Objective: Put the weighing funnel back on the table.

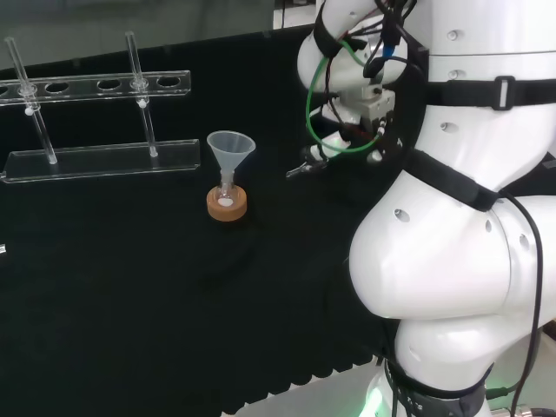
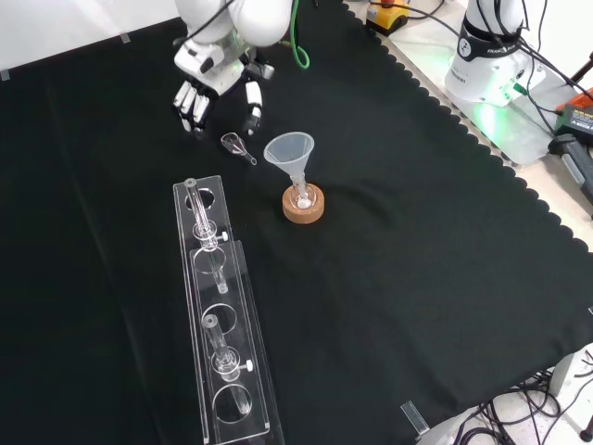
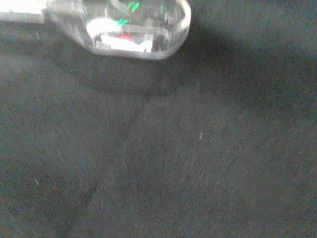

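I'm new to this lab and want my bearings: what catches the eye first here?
The black and white hand hangs at the front view's top, fingers relaxed, with the small clear weighing funnel lying on the cloth just below it. To its right the funnel stands in a flask on a cork ring.

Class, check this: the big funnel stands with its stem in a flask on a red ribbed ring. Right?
No. In the front view the funnel stands with its stem in a flask on a cork ring, not a red ribbed one.
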### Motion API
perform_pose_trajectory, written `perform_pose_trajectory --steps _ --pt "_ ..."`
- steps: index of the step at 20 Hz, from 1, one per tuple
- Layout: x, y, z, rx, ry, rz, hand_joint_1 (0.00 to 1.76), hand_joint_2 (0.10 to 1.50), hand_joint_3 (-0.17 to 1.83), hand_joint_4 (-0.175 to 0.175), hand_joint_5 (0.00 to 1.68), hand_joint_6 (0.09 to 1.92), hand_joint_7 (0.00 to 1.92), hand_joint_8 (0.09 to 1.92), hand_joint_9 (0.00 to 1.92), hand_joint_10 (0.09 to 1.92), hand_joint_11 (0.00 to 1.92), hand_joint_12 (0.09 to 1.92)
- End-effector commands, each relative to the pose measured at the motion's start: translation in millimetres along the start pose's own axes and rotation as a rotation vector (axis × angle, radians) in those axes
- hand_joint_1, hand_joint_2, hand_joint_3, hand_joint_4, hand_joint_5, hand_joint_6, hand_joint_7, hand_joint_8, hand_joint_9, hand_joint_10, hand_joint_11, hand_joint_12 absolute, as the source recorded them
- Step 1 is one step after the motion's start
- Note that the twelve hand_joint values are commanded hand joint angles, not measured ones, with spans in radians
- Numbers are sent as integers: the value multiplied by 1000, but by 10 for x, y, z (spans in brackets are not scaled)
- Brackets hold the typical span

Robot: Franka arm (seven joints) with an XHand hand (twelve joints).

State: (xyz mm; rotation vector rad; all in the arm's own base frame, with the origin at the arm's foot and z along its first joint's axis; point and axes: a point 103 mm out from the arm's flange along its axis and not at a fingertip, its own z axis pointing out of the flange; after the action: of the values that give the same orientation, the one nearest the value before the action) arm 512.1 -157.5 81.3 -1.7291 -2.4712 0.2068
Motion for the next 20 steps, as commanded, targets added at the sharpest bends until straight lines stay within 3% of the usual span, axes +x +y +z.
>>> perform_pose_trajectory --steps 1,12,15,20 --pt "144 -351 -645 -31 2 -51 276 692 371 -164 455 386 404 848 353 830 248 1450" --pt "504 -479 -1242 -87 -45 -102 263 695 327 -163 474 327 367 829 311 836 197 1468" --pt "561 -488 -1320 -113 -28 -115 261 695 319 -163 479 318 350 821 296 835 179 1471" --pt "641 -424 -1346 -108 -23 -97 261 699 308 -163 490 307 337 816 283 837 159 1481"
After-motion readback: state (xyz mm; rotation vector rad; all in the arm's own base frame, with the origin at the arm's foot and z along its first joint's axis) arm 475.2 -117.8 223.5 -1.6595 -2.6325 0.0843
